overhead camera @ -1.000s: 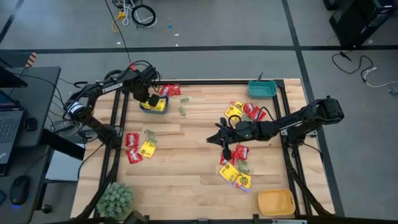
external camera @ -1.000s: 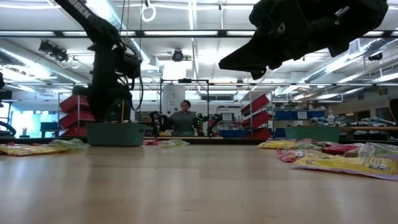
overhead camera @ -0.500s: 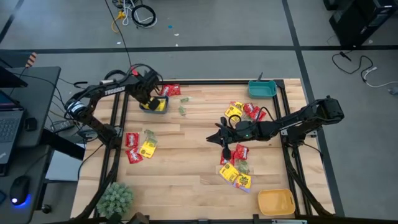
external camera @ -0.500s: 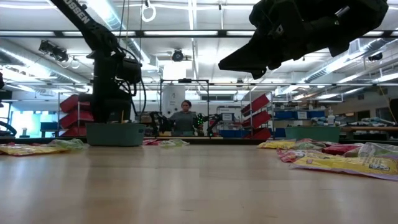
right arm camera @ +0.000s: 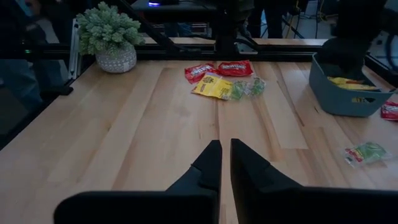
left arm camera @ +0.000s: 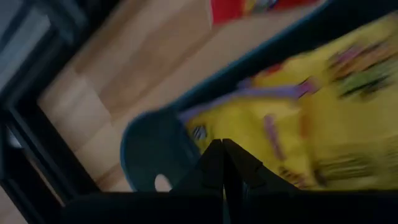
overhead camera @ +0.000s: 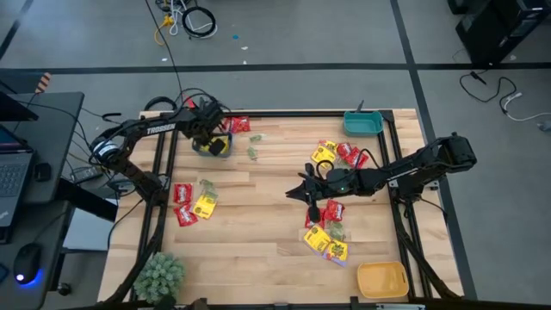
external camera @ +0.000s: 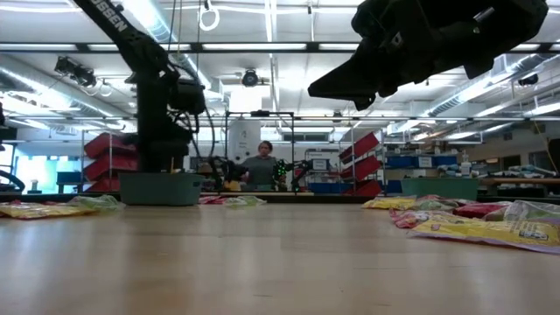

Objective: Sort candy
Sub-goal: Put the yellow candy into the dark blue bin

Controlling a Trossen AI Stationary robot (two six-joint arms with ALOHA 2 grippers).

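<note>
Two arms: both over the wooden table (overhead camera: 258, 250), the left one at the far left corner, the right one stretched toward the middle.
Left gripper (overhead camera: 209, 138): fingers pressed together, nothing between them; it hangs over the blue-grey bin (overhead camera: 214, 146), and the left wrist view looks past its closed tips (left arm camera: 222, 163) at yellow packets (left arm camera: 323, 124) lying inside.
Right gripper (overhead camera: 303, 191): held above bare wood near the table's centre, fingers (right arm camera: 211, 163) nearly closed with a thin slit between, empty.
Candy, left group (overhead camera: 191, 202): red, yellow and pale green packets lying flat near the left edge.
Candy, right groups: one cluster (overhead camera: 340, 155) near the teal bin (overhead camera: 363, 123), another (overhead camera: 325, 232) just beside the right gripper, toward the yellow-orange bin (overhead camera: 382, 280).
Candy, far edge: red packets (overhead camera: 239, 126) beside the blue-grey bin, a green one (overhead camera: 253, 152) close by.
Plant (overhead camera: 158, 274): near left corner.
Person (external camera: 259, 168): in the room beyond the table.
</note>
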